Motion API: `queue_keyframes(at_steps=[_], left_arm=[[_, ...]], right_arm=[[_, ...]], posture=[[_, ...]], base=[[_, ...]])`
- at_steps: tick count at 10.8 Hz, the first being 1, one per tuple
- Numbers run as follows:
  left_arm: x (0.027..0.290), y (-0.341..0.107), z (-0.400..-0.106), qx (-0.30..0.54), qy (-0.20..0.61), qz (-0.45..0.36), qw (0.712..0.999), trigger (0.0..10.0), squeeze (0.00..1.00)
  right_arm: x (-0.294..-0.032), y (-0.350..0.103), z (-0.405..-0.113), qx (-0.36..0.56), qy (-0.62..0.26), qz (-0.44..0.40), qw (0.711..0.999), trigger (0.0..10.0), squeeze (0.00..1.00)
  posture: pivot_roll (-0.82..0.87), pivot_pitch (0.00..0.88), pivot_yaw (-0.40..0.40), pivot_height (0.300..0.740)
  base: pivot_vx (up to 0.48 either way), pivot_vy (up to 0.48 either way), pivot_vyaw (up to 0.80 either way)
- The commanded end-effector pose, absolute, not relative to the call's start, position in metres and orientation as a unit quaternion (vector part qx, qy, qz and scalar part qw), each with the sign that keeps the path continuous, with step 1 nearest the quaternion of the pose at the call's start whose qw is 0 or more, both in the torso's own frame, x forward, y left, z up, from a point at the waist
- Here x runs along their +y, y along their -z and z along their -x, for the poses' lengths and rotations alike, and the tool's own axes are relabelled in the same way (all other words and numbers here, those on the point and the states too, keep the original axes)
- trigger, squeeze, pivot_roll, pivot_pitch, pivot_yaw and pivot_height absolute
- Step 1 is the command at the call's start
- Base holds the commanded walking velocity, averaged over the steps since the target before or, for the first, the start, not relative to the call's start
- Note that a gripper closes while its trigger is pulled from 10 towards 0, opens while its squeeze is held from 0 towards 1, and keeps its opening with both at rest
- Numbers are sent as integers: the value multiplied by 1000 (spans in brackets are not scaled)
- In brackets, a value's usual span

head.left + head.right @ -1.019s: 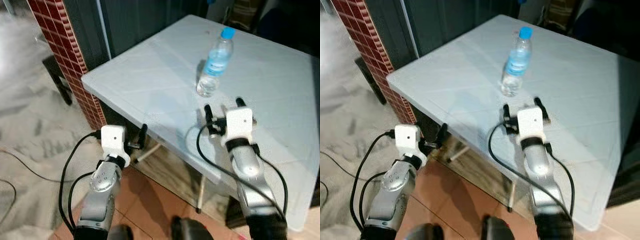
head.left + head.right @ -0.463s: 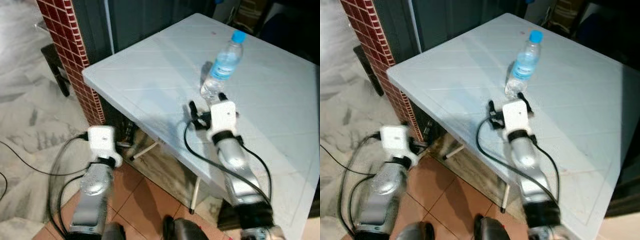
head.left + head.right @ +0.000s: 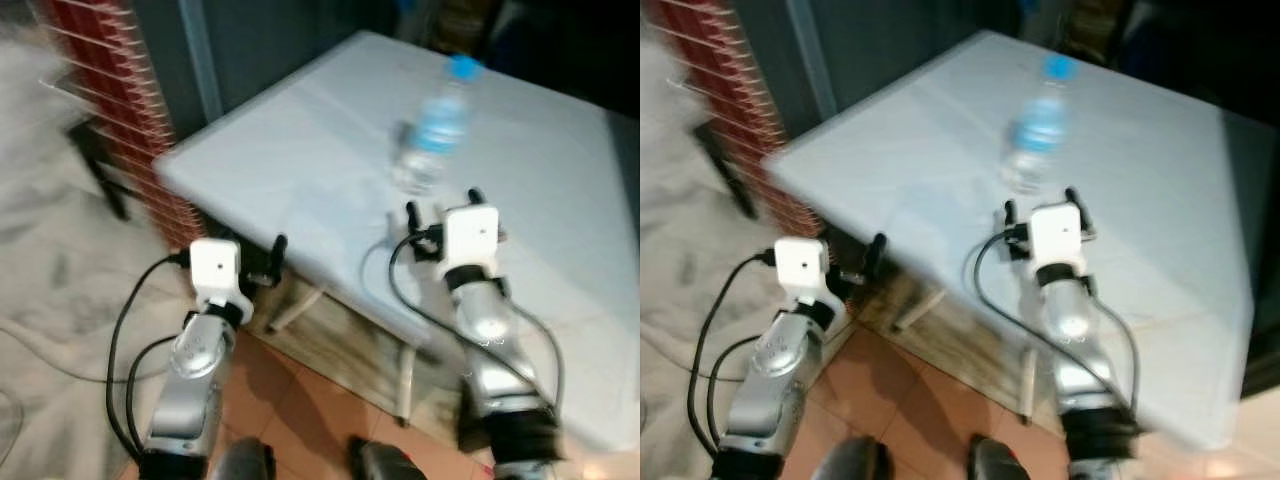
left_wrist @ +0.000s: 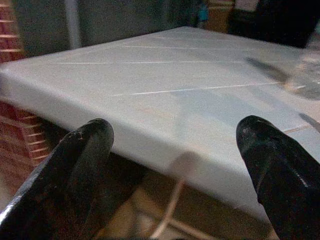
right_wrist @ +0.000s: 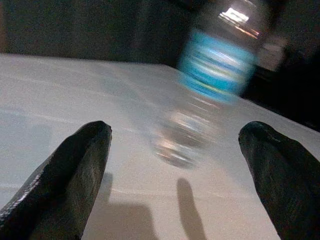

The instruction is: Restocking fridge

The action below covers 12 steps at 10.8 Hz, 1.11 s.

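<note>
Right pincer gapes near seemingly upright bottle.

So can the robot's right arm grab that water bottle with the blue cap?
Probably yes. The right gripper is over the white table, its jaws open toward the clear plastic water bottle with the blue cap, and nothing lies between them.

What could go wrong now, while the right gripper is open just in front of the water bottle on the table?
The water bottle stands upright and apart from the open right gripper, so a finger could knock it over instead of enclosing it. The views are blurred, which suggests that the camera is moving and may spoil the aim. The left gripper hangs close to the edge of the table and might bump it.
</note>
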State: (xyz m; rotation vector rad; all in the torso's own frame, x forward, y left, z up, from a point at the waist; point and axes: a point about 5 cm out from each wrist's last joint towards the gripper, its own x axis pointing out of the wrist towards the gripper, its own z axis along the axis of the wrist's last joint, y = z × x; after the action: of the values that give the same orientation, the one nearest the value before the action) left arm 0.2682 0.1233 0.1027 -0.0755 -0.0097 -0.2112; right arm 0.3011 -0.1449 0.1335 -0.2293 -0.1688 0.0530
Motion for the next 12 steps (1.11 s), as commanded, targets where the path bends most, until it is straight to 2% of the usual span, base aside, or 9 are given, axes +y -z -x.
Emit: queue_keyframes(at_steps=[1,2,5,8,9,10,11,12], left_arm=[[123,-103,-271,-2,113,38,993,10000,0],[122,-105,-273,-5,115,37,993,10000,0],[121,-105,-271,-11,114,34,993,10000,0],[124,-110,-273,-29,109,31,993,10000,0],[124,-113,-276,-36,111,33,993,10000,0],[122,-116,-277,-42,113,38,992,10000,0],[121,-119,-278,-49,116,41,991,10000,0],[120,-120,-279,-51,119,41,991,10000,0]], right_arm=[[-148,-136,-301,-93,-16,118,989,10000,0],[-148,-137,-301,-95,-15,118,988,10000,0],[-147,-136,-302,-94,-10,116,989,10000,0],[-149,-134,-294,-97,1,113,989,10000,0],[-149,-141,-294,-119,-8,142,983,10000,0],[-140,-151,-293,-163,-47,204,964,10000,0],[-133,-159,-292,-185,-62,223,955,10000,0],[-134,-160,-294,-182,-58,214,958,10000,0]], posture=[[4,64,17,740],[4,64,19,740],[5,59,16,740],[-11,59,33,740],[-16,61,38,740],[-20,61,41,740],[-22,62,43,740],[-21,62,43,740]], base=[[0,450,0],[0,424,0],[0,0,-308],[0,0,-800],[0,0,0],[266,0,0],[405,0,0],[416,0,0]])
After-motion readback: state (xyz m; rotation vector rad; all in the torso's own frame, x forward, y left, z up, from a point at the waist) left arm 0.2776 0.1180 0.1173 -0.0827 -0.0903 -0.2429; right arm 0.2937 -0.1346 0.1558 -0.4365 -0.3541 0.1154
